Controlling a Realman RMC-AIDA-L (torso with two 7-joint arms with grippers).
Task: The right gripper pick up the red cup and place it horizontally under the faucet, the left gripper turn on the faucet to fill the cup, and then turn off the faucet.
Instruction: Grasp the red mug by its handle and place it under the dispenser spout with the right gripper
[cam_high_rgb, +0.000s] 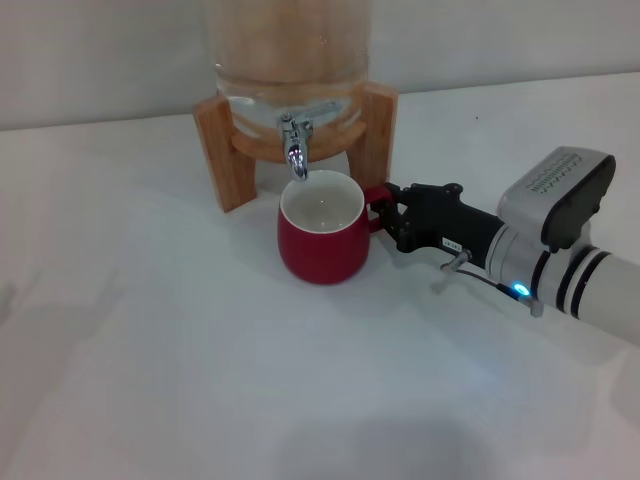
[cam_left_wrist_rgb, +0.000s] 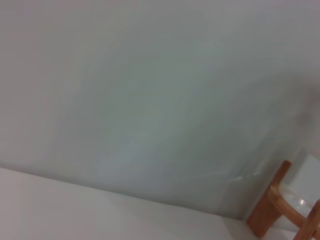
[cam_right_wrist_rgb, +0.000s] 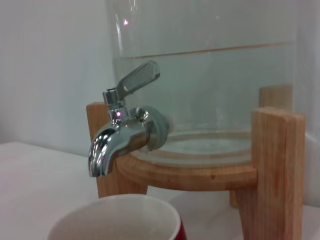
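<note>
Glossy red ceramic cup (cam_high_rgb: 322, 240), shiny chrome faucet (cam_right_wrist_rgb: 122, 132), clear glass jar (cam_right_wrist_rgb: 210, 75), smooth wooden stand (cam_right_wrist_rgb: 272, 170)

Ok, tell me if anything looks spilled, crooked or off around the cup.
Nothing stands out. The cup stands upright on the table with its mouth under the faucet, no water around it. The right tool is at its handle. The jar sits level in its stand.

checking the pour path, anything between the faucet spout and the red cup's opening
Nothing. In the right wrist view only open air separates the faucet spout from the red cup rim below; the head view agrees.
</note>
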